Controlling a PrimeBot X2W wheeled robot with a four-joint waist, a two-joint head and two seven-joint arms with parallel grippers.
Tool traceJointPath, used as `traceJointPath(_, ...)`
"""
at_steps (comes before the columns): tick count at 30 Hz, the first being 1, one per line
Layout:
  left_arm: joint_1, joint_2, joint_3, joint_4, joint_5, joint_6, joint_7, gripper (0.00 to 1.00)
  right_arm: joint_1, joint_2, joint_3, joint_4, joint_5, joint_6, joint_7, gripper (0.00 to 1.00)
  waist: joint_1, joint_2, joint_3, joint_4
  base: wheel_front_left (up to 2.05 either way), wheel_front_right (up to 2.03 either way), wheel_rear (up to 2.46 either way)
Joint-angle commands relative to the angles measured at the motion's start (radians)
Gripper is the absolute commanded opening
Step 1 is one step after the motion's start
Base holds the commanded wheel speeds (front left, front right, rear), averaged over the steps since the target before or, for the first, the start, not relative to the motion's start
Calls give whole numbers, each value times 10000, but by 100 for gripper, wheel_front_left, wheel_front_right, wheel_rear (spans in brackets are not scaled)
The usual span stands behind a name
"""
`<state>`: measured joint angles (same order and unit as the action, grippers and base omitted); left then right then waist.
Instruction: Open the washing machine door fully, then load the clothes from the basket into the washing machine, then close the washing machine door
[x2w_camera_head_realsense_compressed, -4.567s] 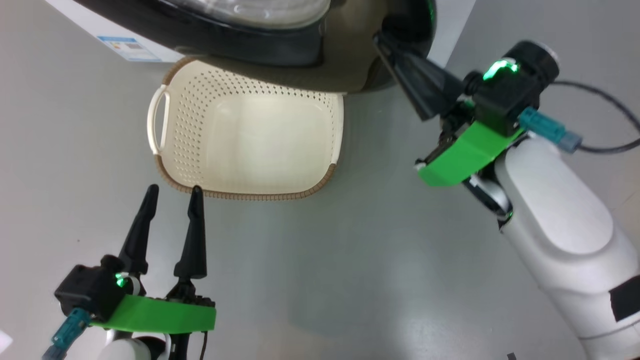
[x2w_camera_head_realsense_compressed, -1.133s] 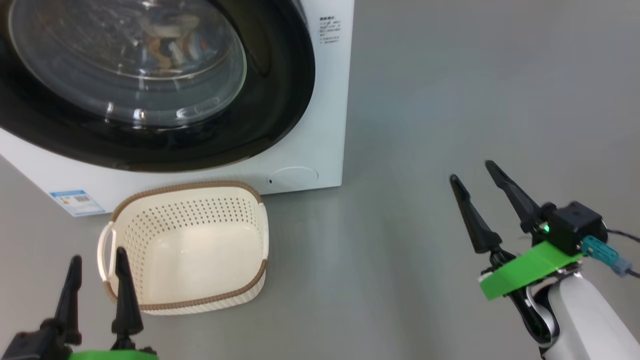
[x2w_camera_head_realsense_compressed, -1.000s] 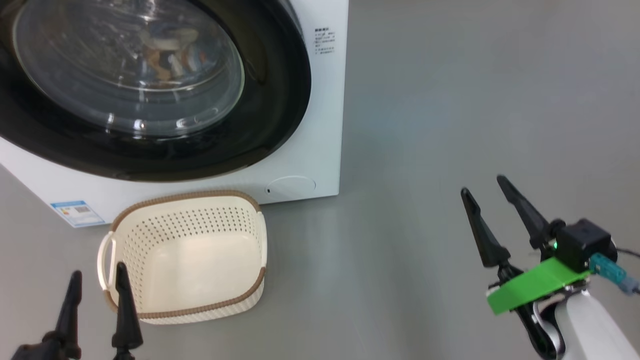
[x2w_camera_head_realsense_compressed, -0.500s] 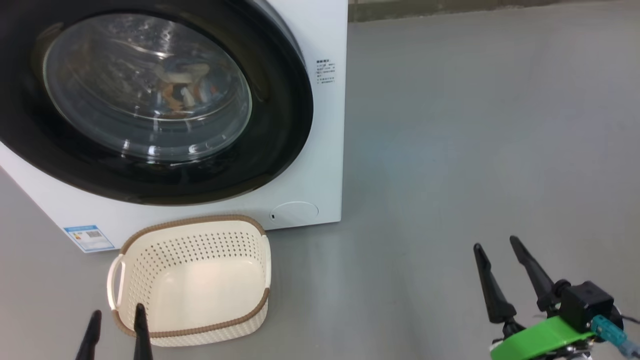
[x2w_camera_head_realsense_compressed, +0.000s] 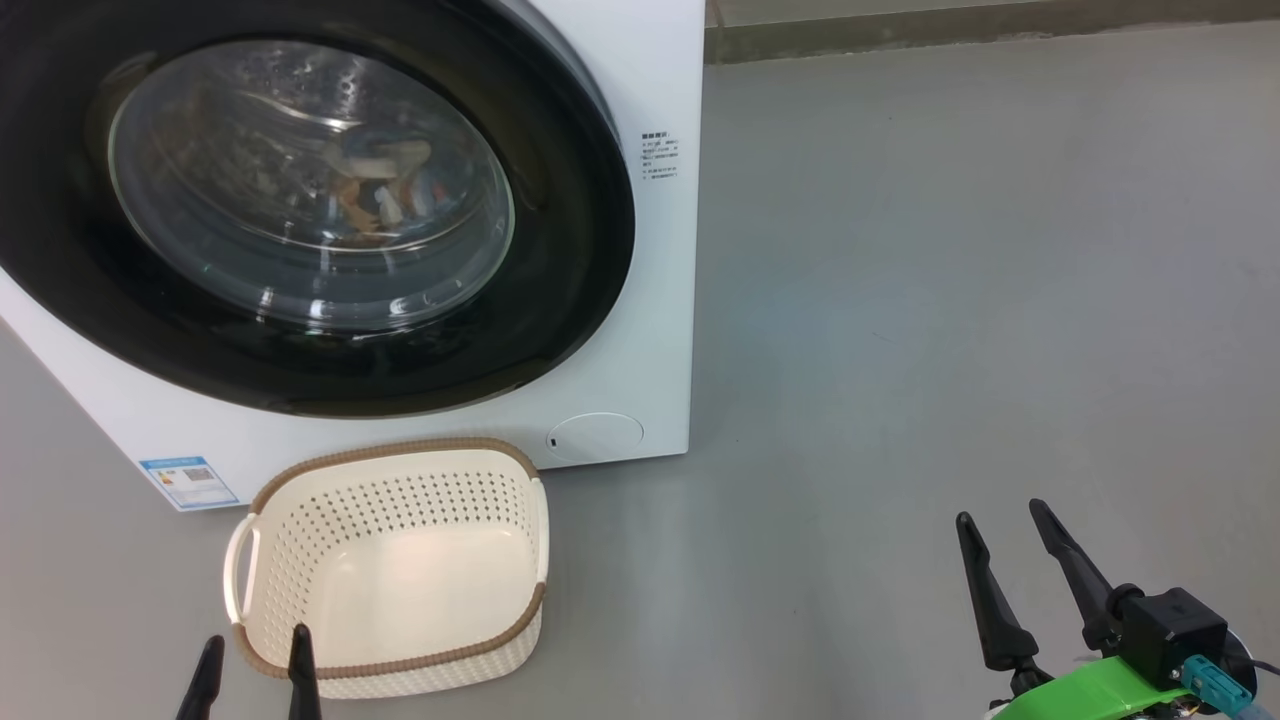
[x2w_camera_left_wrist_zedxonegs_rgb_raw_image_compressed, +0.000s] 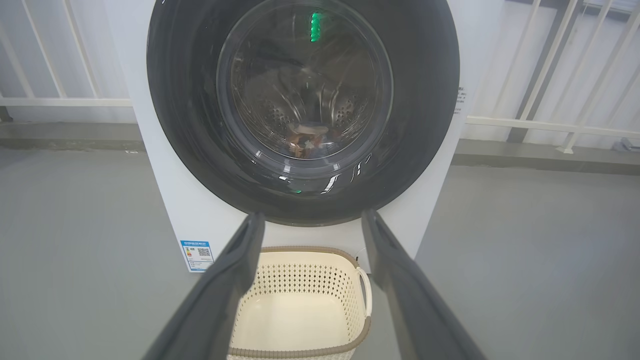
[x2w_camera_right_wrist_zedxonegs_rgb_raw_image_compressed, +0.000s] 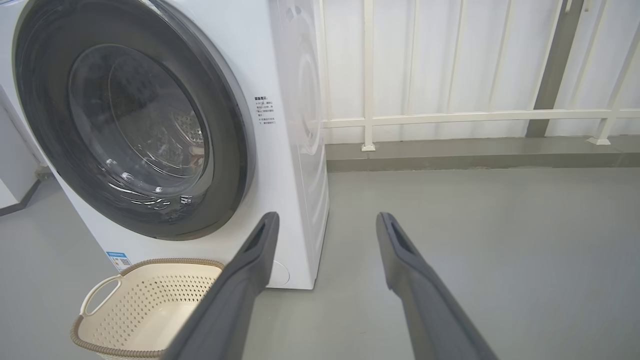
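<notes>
– Checking the washing machine door (x2w_camera_head_realsense_compressed: 310, 200) first: is it closed?
– It looks so. Its black rim lies flat against the front of the washing machine (x2w_camera_head_realsense_compressed: 660, 330), and I can see no gap in any view. A few seconds ago it hung swung out over the basket with the right hand at its rim, so the closing swing has happened since.
– And the clothes (x2w_camera_head_realsense_compressed: 375, 190)?
– Inside the washing machine: a small heap with orange in it, seen through the door's glass, low in the drum.
– The basket (x2w_camera_head_realsense_compressed: 395, 447)?
– On the floor (x2w_camera_head_realsense_compressed: 950, 300) just in front of the washing machine, below the door, with nothing in it.
– Where are the hands?
– Both are back from the washing machine and touch nothing. The left hand (x2w_camera_head_realsense_compressed: 256, 640) is out in front of the washing machine, farther out than the basket, fingers spread with nothing between them. The right hand (x2w_camera_head_realsense_compressed: 1000, 512) is well off to the washing machine's right, over bare floor, likewise spread and empty. Over the last second the camera has tilted, so the basket hasn't really moved.
– What's left, then?
– Nothing, I'd judge: the load is in and the door is shut. Whether the latch has caught, the pictures cannot show.
</notes>
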<state>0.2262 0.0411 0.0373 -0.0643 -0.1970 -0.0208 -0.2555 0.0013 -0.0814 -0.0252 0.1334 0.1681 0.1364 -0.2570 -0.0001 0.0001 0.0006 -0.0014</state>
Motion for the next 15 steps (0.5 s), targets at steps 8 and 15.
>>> traceJointPath(8,-146,91,286,-243,-3,5,-63,100,-91,40,94,-242,-134,-57,-48,100,1,-1,-11,53,0,0,0)
traceJointPath(15,-24,-122,-79,446,-238,-109,39,0,15,184,-161,499,210,1,70,0,1,-1,-9,62,0,0,0)
